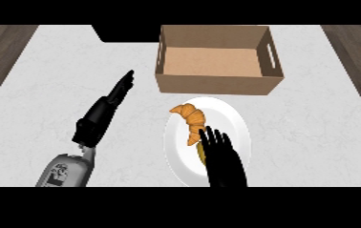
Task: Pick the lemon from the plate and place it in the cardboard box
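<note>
A white plate [229, 115] lies at the counter's middle, just in front of the open cardboard box [218, 60]. On the plate rests an orange-brown croissant [190, 119]. Only a yellow sliver of the lemon [200, 154] shows at the left edge of my right hand [224, 162], which hovers over the plate's near half with straight fingers and hides most of the fruit. My left hand [106, 110] lies left of the plate, fingers straight and pointing toward the box's near left corner, holding nothing.
A dark appliance [127, 33] sits at the back left, beside the box. Wooden strips [14, 46] border the pale marble counter on both sides. The box has a slot handle [271, 55] in its right wall.
</note>
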`<state>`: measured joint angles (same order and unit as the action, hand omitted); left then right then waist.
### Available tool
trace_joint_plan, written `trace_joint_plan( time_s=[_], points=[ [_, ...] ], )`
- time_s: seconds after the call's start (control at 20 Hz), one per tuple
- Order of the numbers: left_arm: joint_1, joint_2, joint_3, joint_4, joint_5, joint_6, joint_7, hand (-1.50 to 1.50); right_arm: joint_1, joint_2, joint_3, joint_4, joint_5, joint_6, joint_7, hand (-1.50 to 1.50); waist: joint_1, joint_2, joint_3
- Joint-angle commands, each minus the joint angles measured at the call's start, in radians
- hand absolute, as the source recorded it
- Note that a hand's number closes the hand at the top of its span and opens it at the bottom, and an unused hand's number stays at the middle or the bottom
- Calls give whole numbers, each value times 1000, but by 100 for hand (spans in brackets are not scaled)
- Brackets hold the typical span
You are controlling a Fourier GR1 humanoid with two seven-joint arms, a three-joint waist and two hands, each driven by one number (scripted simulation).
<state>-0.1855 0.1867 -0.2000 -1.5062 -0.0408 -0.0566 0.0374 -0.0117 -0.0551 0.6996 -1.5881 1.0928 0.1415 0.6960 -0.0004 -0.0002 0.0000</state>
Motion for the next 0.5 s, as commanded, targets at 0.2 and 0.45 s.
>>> trace_joint_plan(
  time_s=[0.2, 0.45],
  points=[
    [24, -33, 28, -55, -35, -33, 40, 0, -46, 53, -24, 110, 58, -14, 1, -150, 1, 0, 0],
    [-3, -52, 30, -57, -47, -46, 72, 0, -6, 31, -40, 209, 89, -96, -71, -150, 1, 0, 0]
  ],
)
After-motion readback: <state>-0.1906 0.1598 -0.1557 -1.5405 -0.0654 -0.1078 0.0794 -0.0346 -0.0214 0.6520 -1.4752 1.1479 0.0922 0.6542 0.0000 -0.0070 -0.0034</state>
